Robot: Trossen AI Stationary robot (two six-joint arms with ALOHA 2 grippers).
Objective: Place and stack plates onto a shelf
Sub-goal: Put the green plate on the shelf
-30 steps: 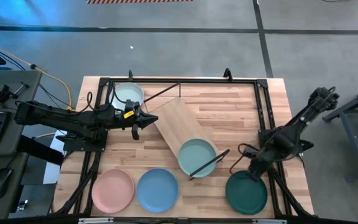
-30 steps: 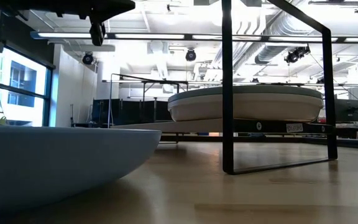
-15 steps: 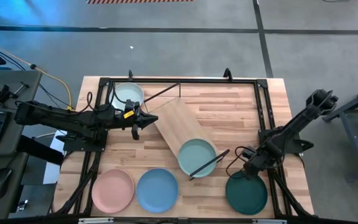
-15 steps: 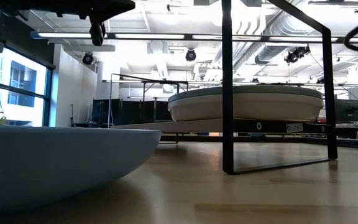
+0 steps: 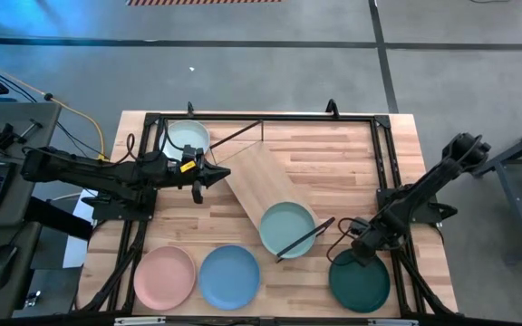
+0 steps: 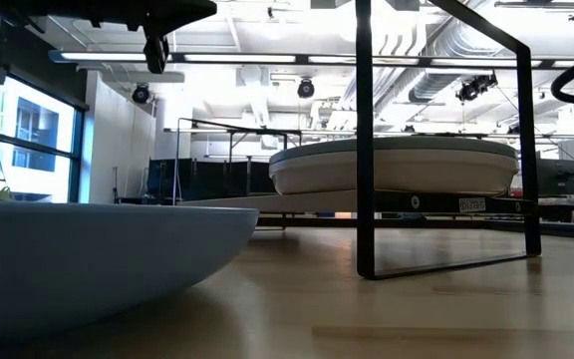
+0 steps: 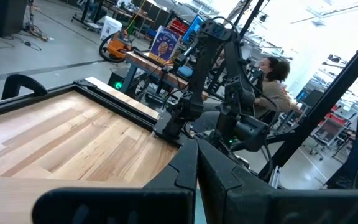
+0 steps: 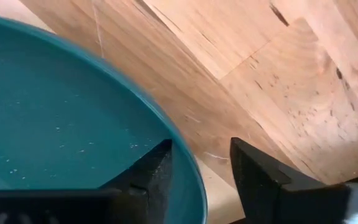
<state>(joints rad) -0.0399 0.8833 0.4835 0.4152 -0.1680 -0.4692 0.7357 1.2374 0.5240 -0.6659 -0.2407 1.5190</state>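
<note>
high view: the shelf [image 5: 263,180] is a light wood board lying slantwise across the middle of the butcher-block table [image 5: 324,154], with a thin dark frame rod crossing each end. five plates show here, all round, shallow and matte. one sage green plate [image 5: 286,227] sits on the shelf's near end, under the rod. one pale mint plate [image 5: 188,138] lies at the table's far left corner. three lie in a row along the near edge: one pink plate [image 5: 164,276], just beside it one light blue plate [image 5: 229,275], and, well apart to the right, one dark teal plate [image 5: 360,281].

the right gripper [image 5: 355,250] is down at the far rim of the dark teal plate. in the right wrist view its two dark fingers [image 8: 151,171] stand a narrow gap apart astride that rim, one over the teal inside, the other over the bare wood outside; i cannot tell whether they press it.

the left gripper [image 5: 199,187] hangs between the pale mint plate and the shelf's far end, holding nothing; its dark fingertips look drawn together.

in the low view the light blue plate fills the near left, and the sage green plate rests on the board behind the dark upright rods. in the left wrist view a person [image 7: 273,84] sits in the room beyond the table.
</note>
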